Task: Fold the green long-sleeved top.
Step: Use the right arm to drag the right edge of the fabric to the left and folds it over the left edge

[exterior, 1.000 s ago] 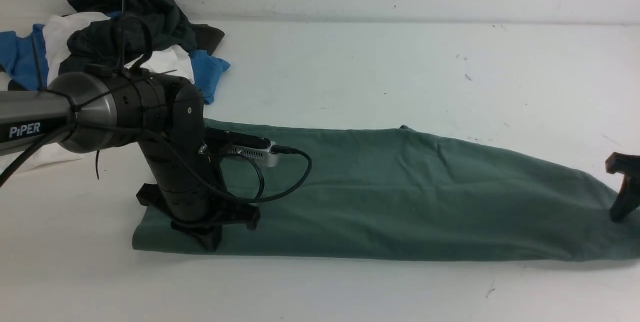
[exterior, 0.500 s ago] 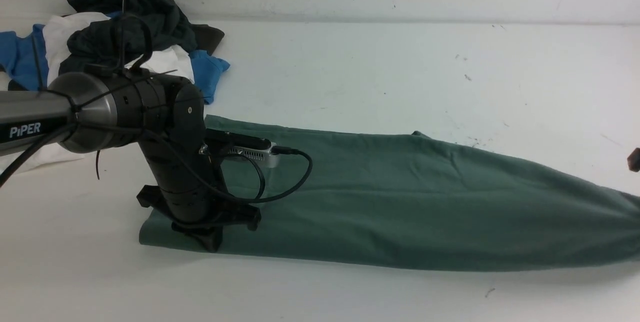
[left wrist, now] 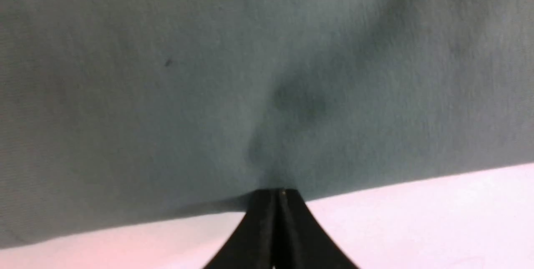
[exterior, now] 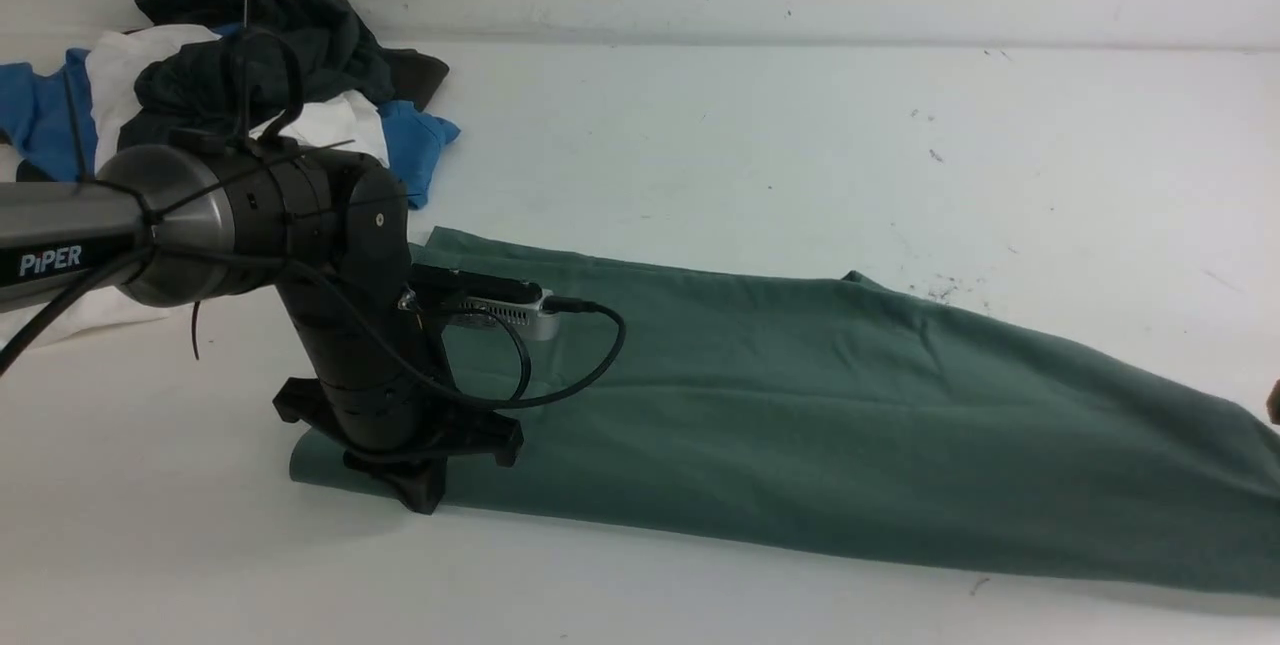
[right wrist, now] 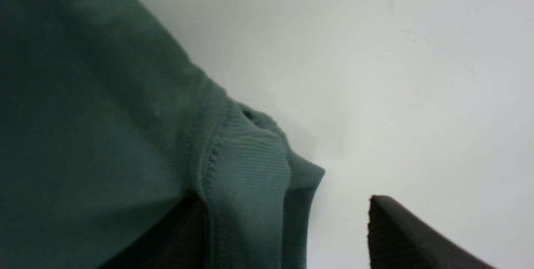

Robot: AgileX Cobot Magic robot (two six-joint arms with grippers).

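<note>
Blue, white and dark clothes point(exterior: 300, 55) lie heaped far left on the table point(exterior: 800, 145)

Ribbed cuff point(right wrist: 250, 164) of green long-sleeved top point(right wrist: 104, 114) over one finger point(right wrist: 179, 240) of spread right end effector point(right wrist: 285, 210)

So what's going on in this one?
A two-armed robot is folding a sage-green long-sleeved cotton top lying as a long band across the white table. The left tool is shut, pinching its near edge at one end; the right tool stands open at the ribbed end. A heap of other clothes sits far left.
</note>
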